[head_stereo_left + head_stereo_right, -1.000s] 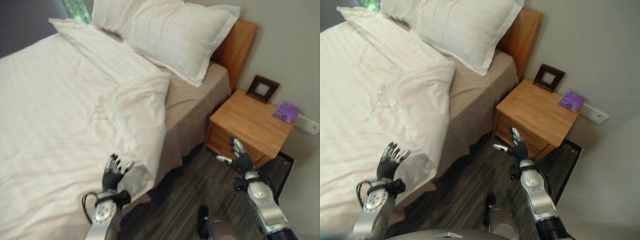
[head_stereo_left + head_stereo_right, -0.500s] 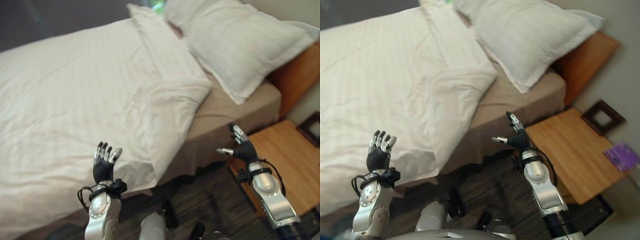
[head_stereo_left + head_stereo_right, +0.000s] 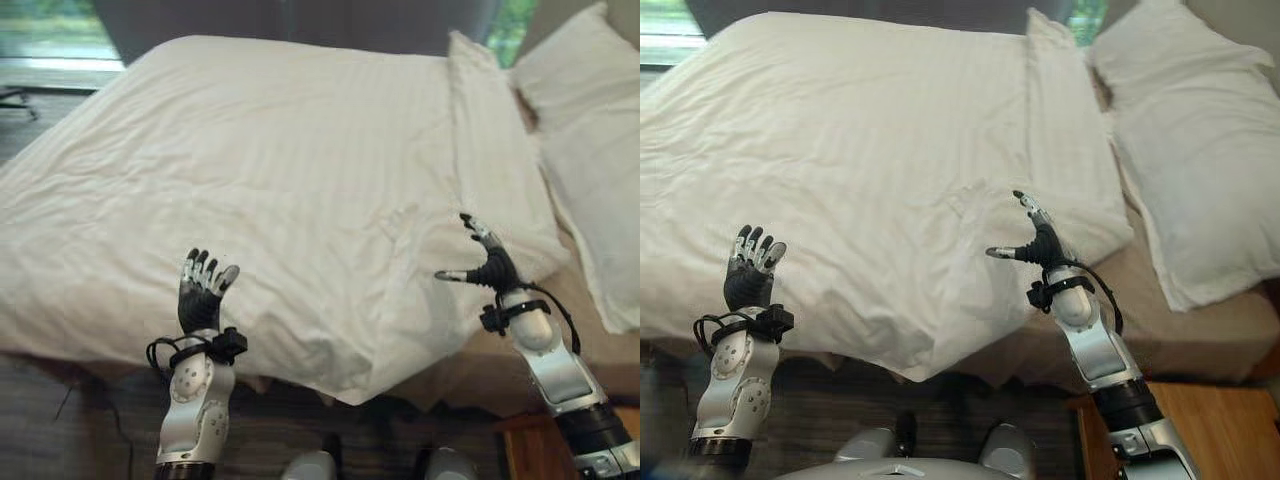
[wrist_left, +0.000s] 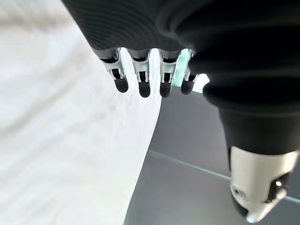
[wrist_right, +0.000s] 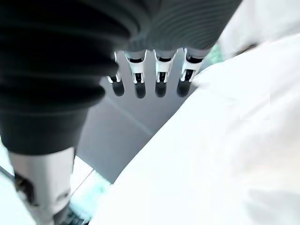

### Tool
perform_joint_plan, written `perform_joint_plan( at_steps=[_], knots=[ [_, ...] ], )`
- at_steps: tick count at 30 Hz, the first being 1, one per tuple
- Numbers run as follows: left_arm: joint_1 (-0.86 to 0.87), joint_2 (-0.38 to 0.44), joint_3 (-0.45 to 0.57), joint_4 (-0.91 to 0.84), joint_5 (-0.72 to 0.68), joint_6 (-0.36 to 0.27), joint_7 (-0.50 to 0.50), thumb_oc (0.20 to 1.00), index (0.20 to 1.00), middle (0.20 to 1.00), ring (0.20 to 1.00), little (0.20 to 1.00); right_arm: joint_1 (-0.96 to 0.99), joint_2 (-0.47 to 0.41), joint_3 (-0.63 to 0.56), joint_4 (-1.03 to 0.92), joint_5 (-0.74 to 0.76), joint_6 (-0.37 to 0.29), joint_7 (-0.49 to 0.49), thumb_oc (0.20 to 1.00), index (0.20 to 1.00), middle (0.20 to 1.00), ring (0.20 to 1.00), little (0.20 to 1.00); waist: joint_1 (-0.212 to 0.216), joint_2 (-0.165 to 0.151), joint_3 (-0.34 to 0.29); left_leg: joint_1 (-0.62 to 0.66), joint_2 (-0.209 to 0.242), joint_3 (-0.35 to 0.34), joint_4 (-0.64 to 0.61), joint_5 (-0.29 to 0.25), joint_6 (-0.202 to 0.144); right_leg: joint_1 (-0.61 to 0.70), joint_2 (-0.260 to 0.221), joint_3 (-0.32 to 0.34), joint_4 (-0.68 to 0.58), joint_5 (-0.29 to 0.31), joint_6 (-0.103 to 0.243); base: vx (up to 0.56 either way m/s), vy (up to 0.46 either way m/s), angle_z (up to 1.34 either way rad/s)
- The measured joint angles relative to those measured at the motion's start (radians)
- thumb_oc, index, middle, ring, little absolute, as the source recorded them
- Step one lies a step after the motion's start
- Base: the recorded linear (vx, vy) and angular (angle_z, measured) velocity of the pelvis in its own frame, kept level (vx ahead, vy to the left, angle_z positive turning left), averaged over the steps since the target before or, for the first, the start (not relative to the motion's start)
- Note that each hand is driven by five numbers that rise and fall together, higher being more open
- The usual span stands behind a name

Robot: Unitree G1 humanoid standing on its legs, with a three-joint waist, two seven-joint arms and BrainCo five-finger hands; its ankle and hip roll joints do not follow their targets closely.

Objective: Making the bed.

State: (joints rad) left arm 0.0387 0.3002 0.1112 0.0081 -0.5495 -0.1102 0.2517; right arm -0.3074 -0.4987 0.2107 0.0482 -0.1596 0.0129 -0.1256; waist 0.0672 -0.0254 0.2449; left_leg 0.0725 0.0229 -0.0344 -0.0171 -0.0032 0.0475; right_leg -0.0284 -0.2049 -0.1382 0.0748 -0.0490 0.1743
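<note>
Facing: the bed [image 3: 60, 340] is looked down on from its side, with both arms raised above the near edge, judged a stance taken before the cover is reached for.
Duvet: one white duvet [image 3: 280, 170] is spread over most of the bed; its corner near the head end is folded back and hangs in a drooping point over the near side, so that a strip of tan sheet [image 3: 1200, 335] is left bare below the pillows. That turned-back corner is judged the part not yet made.
Pillows: two white pillows are counted at the head end, a large one [image 3: 1200, 170] lying flat at the near side and a second [image 3: 485, 110] beyond it on the far side.
Left robot hand: the left robot hand [image 3: 203, 295] is held upright above the duvet's near edge, fingers straight and released, with nothing grasped; in its wrist view the fingertips [image 4: 143, 86] are seen clear of the cloth.
Right robot hand: the right robot hand [image 3: 1040, 240] is held just above the folded corner, fingers and thumb spread wide and released, nothing grasped; the spread is judged a readiness to take the fold.
Count of robot hands: two, both empty.
</note>
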Motion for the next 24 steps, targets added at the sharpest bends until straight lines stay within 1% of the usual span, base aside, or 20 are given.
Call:
perform_joint_plan(
  at_steps=[1,2,3,4,5,6,7,8,9,11,13,14,15,17,18,20,21,22,23,24],
  knots=[
    [-0.042,0.018,-0.008,0.066,-0.021,0.000,0.004,1.000,1.000,1.000,1.000,1.000,-0.059,-0.009,0.006,0.066,0.000,0.004,-0.004,1.000,1.000,1.000,1.000,1.000,-0.007,-0.025,-0.002,-0.020,0.004,-0.056,-0.003,0.014,-0.021,0.047,0.033,0.112,-0.144,0.059,-0.006,0.13,-0.096,1.50],
    [-0.038,0.044,-0.007,0.064,-0.031,0.001,0.007,1.000,1.000,1.000,1.000,1.000,-0.082,-0.001,0.007,0.081,0.000,0.007,-0.004,1.000,1.000,1.000,1.000,1.000,0.010,-0.057,-0.001,-0.015,-0.002,-0.047,-0.017,0.022,-0.034,0.049,0.025,0.098,-0.147,0.088,-0.019,0.15,-0.134,1.18],
    [-0.027,0.080,-0.003,0.068,-0.034,0.001,0.005,1.000,1.000,1.000,1.000,1.000,-0.116,0.007,0.033,0.120,-0.017,0.006,-0.021,1.000,1.000,1.000,1.000,1.000,0.033,-0.107,-0.004,0.002,-0.020,-0.049,-0.035,0.025,-0.073,0.054,-0.006,0.054,-0.141,0.119,-0.027,0.06,-0.085,0.45],
    [-0.024,0.073,0.008,0.093,-0.035,0.002,0.008,1.000,1.000,1.000,1.000,1.000,-0.152,0.003,0.062,0.179,-0.040,0.007,-0.026,1.000,1.000,1.000,1.000,1.000,0.046,-0.102,-0.001,0.005,0.002,-0.056,-0.033,0.019,-0.101,0.070,0.001,0.024,-0.144,0.156,-0.018,0.10,-0.123,0.64],
    [0.006,0.080,0.001,0.087,-0.036,-0.001,0.000,1.000,1.000,1.000,1.000,1.000,-0.191,-0.005,0.083,0.237,-0.055,0.012,-0.033,1.000,1.000,1.000,1.000,1.000,0.040,-0.088,-0.003,-0.010,0.050,0.004,-0.031,0.024,-0.110,0.087,0.034,-0.029,-0.164,0.153,-0.029,0.11,-0.114,0.63],
    [0.009,0.074,-0.001,0.089,-0.036,-0.001,-0.003,1.000,1.000,1.000,1.000,1.000,-0.207,-0.014,0.083,0.264,-0.077,0.019,-0.038,1.000,1.000,1.000,1.000,1.000,0.048,-0.081,-0.001,-0.018,0.071,0.015,-0.037,0.033,-0.124,0.085,0.051,-0.036,-0.173,0.155,-0.032,0.09,-0.127,0.48],
    [0.015,0.073,0.001,0.089,-0.036,-0.001,-0.005,1.000,1.000,1.000,1.000,1.000,-0.230,-0.024,0.087,0.290,-0.088,0.029,-0.039,1.000,1.000,1.000,1.000,1.000,0.061,-0.074,0.004,-0.020,0.086,0.025,-0.045,0.038,-0.123,0.082,0.063,-0.043,-0.177,0.158,-0.037,0.05,-0.094,0.11],
    [0.029,0.075,0.003,0.088,-0.035,-0.001,-0.013,1.000,1.000,1.000,1.000,1.000,-0.267,-0.044,0.114,0.343,-0.122,0.031,-0.042,1.000,1.000,1.000,1.000,1.000,0.074,-0.062,0.009,-0.021,0.101,0.024,-0.056,0.048,-0.140,0.082,0.073,-0.053,-0.179,0.157,-0.043,0.01,-0.124,0.04],
    [0.049,0.075,0.003,0.085,-0.035,-0.001,-0.026,1.000,1.000,1.000,1.000,1.000,-0.319,-0.073,0.138,0.435,-0.153,0.037,-0.043,1.000,1.000,1.000,1.000,1.000,0.074,-0.058,0.011,-0.026,0.111,0.024,-0.059,0.050,-0.149,0.072,0.080,-0.057,-0.179,0.153,-0.049,-0.01,-0.063,0.07],
    [0.068,0.076,0.008,0.085,-0.035,-0.004,-0.034,1.000,1.000,1.000,1.000,1.000,-0.356,-0.105,0.145,0.492,-0.167,0.048,-0.061,1.000,1.000,1.000,1.000,1.000,0.081,-0.043,0.015,-0.064,0.112,0.018,-0.063,0.066,-0.162,0.045,0.079,-0.074,-0.179,0.160,-0.050,-0.04,-0.074,0.16],
    [0.073,0.077,0.012,0.086,-0.036,-0.004,-0.037,1.000,1.000,1.000,1.000,1.000,-0.385,-0.127,0.155,0.532,-0.190,0.056,-0.064,1.000,1.000,1.000,1.000,1.000,0.081,-0.035,0.017,-0.094,0.106,0.014,-0.069,0.077,-0.164,0.013,0.073,-0.080,-0.179,0.168,-0.055,-0.09,-0.063,0.14],
    [0.077,0.081,0.015,0.090,-0.038,-0.007,-0.041,1.000,1.000,1.000,1.000,1.000,-0.432,-0.143,0.192,0.593,-0.212,0.055,-0.071,1.000,1.000,1.000,1.000,1.000,0.095,-0.021,0.022,-0.125,0.102,0.013,-0.068,0.087,-0.165,-0.015,0.069,-0.085,-0.179,0.181,-0.055,-0.08,-0.056,0.09],
    [0.064,0.093,0.013,0.091,-0.038,-0.010,-0.049,1.000,1.000,1.000,1.000,1.000,-0.498,-0.192,0.272,0.669,-0.248,0.054,-0.063,1.000,1.000,1.000,1.000,1.000,0.100,-0.009,0.028,-0.159,0.097,0.008,-0.067,0.091,-0.163,-0.047,0.064,-0.087,-0.179,0.185,-0.055,-0.04,-0.049,0.13],
    [0.061,0.101,0.018,0.092,-0.058,-0.015,-0.060,1.000,1.000,1.000,1.000,1.000,-0.553,-0.218,0.281,0.751,-0.275,0.053,-0.061,1.000,1.000,1.000,1.000,1.000,0.104,0.015,0.039,-0.193,0.091,-0.006,-0.068,0.104,-0.166,-0.071,0.061,-0.100,-0.178,0.192,-0.055,-0.03,-0.045,0.18],
    [0.061,0.104,0.022,0.093,-0.078,-0.019,-0.060,1.000,1.000,1.000,1.000,1.000,-0.577,-0.237,0.282,0.774,-0.275,0.071,-0.059,1.000,1.000,1.000,1.000,1.000,0.121,0.033,0.046,-0.207,0.089,-0.006,-0.071,0.109,-0.165,-0.087,0.061,-0.100,-0.174,0.195,-0.054,-0.05,-0.056,0.10],
    [0.066,0.108,0.025,0.095,-0.078,-0.024,-0.061,1.000,1.000,1.000,1.000,1.000,-0.593,-0.249,0.290,0.811,-0.275,0.069,-0.057,1.000,1.000,1.000,1.000,1.000,0.128,0.050,0.054,-0.217,0.089,-0.007,-0.071,0.109,-0.165,-0.095,0.061,-0.103,-0.175,0.195,-0.054,-0.03,-0.035,0.02],
    [0.066,0.111,0.025,0.094,-0.078,-0.034,-0.062,1.000,1.000,1.000,1.000,1.000,-0.595,-0.252,0.293,0.846,-0.274,0.068,-0.055,0.520,0.520,0.520,0.520,0.520,0.131,0.061,0.056,-0.232,0.088,-0.007,-0.070,0.110,-0.166,-0.111,0.060,-0.103,-0.176,0.195,-0.054,0.00,0.000,0.00],
    [0.065,0.111,0.025,0.094,-0.078,-0.037,-0.063,1.000,1.000,1.000,1.000,1.000,-0.594,-0.252,0.293,0.873,-0.274,0.068,-0.055,0.228,0.228,0.228,0.228,0.228,0.130,0.066,0.058,-0.237,0.088,-0.007,-0.070,0.110,-0.167,-0.117,0.058,-0.103,-0.176,0.195,-0.054,0.00,0.000,0.00],
    [0.063,0.111,0.024,0.094,-0.078,-0.038,-0.064,1.000,1.000,1.000,1.000,1.000,-0.594,-0.245,0.293,0.898,-0.274,0.070,-0.051,0.200,0.200,0.200,0.200,0.200,0.128,0.070,0.061,-0.240,0.087,-0.006,-0.071,0.110,-0.167,-0.120,0.060,-0.101,-0.174,0.196,-0.054,0.03,-0.011,-0.04],
    [0.062,0.110,0.023,0.093,-0.078,-0.038,-0.065,1.000,1.000,1.000,1.000,1.000,-0.594,-0.243,0.297,0.911,-0.274,0.073,-0.039,0.200,0.200,0.200,0.200,0.200,0.126,0.076,0.063,-0.242,0.087,-0.004,-0.071,0.110,-0.167,-0.123,0.061,-0.100,-0.174,0.197,-0.054,0.04,-0.007,-0.09]
  ],
)
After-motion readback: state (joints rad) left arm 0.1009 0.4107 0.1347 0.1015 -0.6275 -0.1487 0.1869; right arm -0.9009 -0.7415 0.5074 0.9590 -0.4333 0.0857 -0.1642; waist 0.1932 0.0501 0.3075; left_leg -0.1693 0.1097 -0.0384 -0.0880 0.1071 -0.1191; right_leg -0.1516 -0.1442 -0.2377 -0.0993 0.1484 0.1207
